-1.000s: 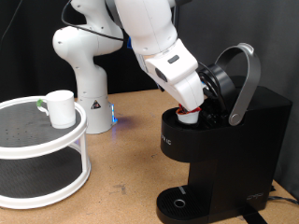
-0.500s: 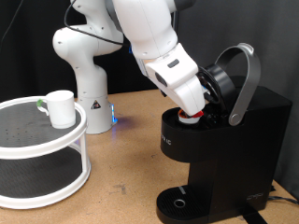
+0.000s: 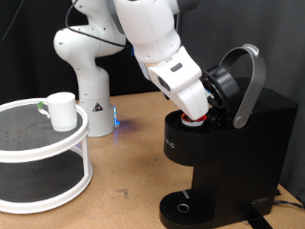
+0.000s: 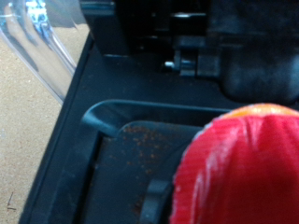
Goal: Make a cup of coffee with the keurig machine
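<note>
The keurig machine (image 3: 229, 157) stands at the exterior view's right with its silver-grey lid handle (image 3: 250, 78) raised and the pod chamber open. My gripper (image 3: 196, 114) reaches down into the open chamber and is open over a small white pod with a red top (image 3: 193, 119). In the wrist view the red pod top (image 4: 248, 168) fills the corner, close over the machine's black inside (image 4: 131, 159). The cup (image 3: 61, 110), white with a light green handle, stands on the upper shelf at the exterior view's left, far from the gripper.
A white round two-tier stand (image 3: 43, 153) holds the cup at the exterior view's left. The arm's white base (image 3: 86, 76) stands behind it. The circular drip tray (image 3: 183, 205) at the machine's foot has nothing on it. Brown tabletop lies between stand and machine.
The arm has shifted slightly down, with the pod still at the open chamber. The cup and the machine have not moved.
</note>
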Robot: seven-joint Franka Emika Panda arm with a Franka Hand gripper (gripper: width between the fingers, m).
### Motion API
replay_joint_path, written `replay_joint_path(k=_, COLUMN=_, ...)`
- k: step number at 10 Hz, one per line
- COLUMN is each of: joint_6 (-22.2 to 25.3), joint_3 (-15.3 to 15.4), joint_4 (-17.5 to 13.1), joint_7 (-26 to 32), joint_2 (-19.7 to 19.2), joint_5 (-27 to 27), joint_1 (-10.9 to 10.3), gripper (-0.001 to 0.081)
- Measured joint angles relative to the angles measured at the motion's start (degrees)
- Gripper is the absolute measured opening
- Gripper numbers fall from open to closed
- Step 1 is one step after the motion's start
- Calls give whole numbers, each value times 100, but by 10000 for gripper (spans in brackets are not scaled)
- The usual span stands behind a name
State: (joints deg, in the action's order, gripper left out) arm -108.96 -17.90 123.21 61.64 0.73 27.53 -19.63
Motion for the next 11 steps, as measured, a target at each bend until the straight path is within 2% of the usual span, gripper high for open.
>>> replay_joint_path(k=7, joint_6=-13, joint_3=21, joint_4=-8, joint_7=12, joint_2=-44, joint_5=-10, joint_1=-5, gripper=800)
replay_joint_path(k=8, joint_6=-146, joint_3=26, joint_4=21, joint_7=90, joint_2=-36, joint_5=106, joint_1=-5, gripper=800)
replay_joint_path(k=11, joint_6=-1012, joint_3=34, joint_4=235, joint_7=367, joint_2=149, joint_5=715, joint_1=0, gripper=800)
